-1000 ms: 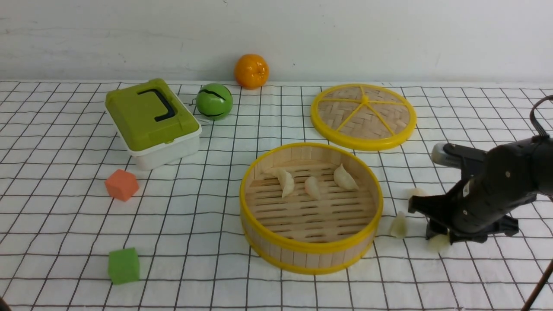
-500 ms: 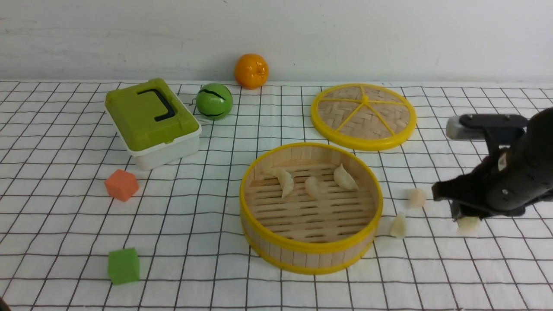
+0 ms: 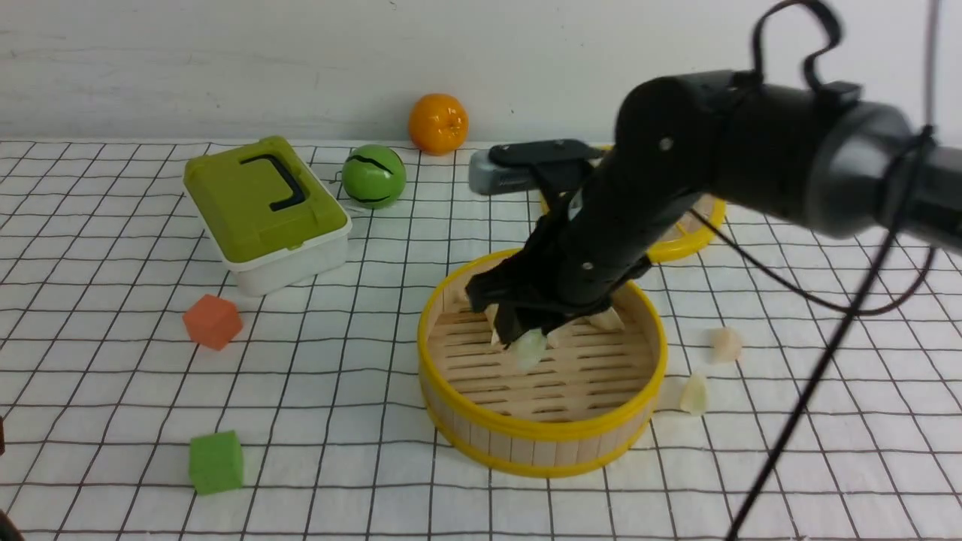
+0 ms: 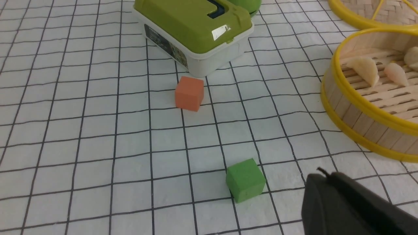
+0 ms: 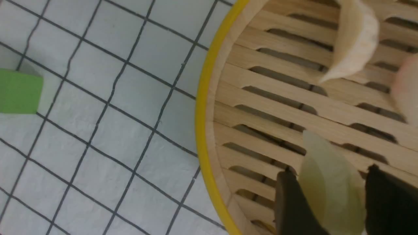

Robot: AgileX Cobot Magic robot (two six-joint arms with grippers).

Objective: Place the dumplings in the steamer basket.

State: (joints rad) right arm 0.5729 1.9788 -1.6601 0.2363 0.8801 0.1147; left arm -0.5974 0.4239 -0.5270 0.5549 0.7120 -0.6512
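We're holding one dumpling (image 3: 530, 348) clenched in the right claw (image 3: 526, 340), long axis pointing down. The basket (image 3: 541, 430) floor is sitting straight below it, so we're probably letting go next.

Centre of the surface (image 3: 113, 376) sits the steamer basket (image 3: 541, 443), dumplings (image 4: 364, 68) inside it, two more dumplings (image 3: 694, 393) just right of it, lid (image 3: 703, 229) behind, box (image 3: 263, 203) and cubes (image 3: 213, 321) well left.

steamer basket (image 3: 541, 434) front floor bare, dumplings (image 3: 607, 321) at back, right arm (image 3: 721, 150) overhead
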